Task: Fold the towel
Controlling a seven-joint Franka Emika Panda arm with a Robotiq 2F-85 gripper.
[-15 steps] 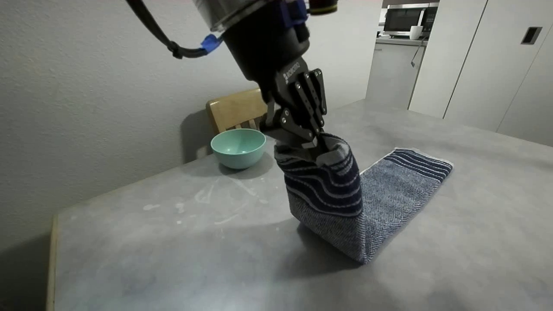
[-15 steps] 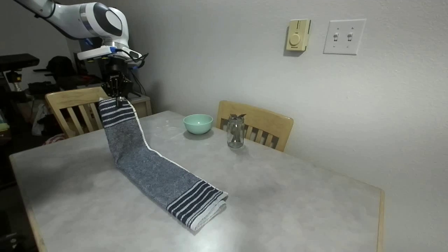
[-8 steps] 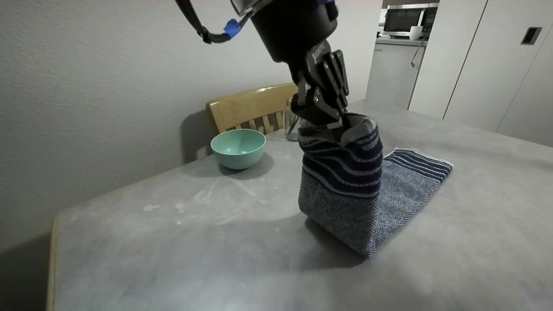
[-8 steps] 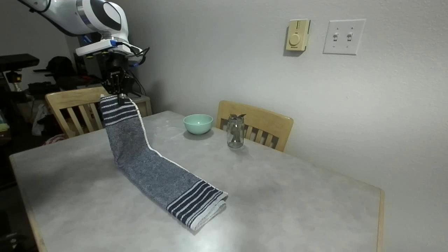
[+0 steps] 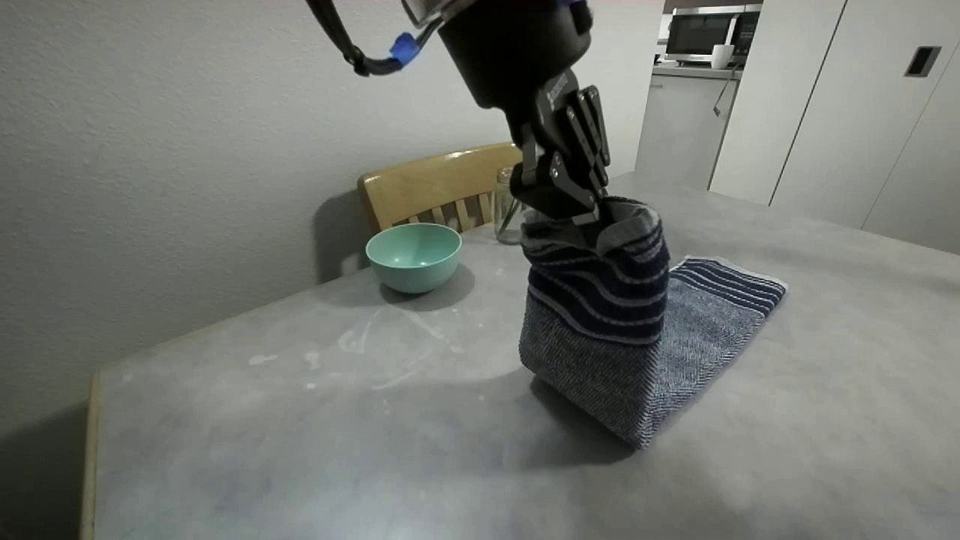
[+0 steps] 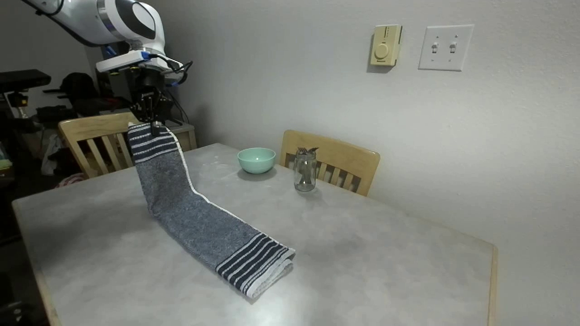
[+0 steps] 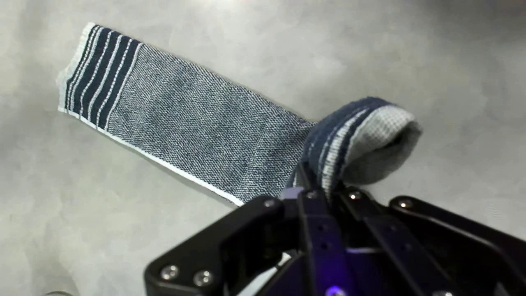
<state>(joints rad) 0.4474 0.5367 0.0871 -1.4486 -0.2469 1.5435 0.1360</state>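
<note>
The hand, its jaws close together, grasps the towel by one striped end above the surface.

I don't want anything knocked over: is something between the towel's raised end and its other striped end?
Nothing visible: the gripper holds the towel by one end; only its own flat stretch lies between. The bowl and jar stand aside, nearer the wall.

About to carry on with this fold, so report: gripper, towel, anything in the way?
Gripper shut on raised striped end of towel. Opposite striped end lying on table. Bowl and jar apart from towel, likely not in the way.
</note>
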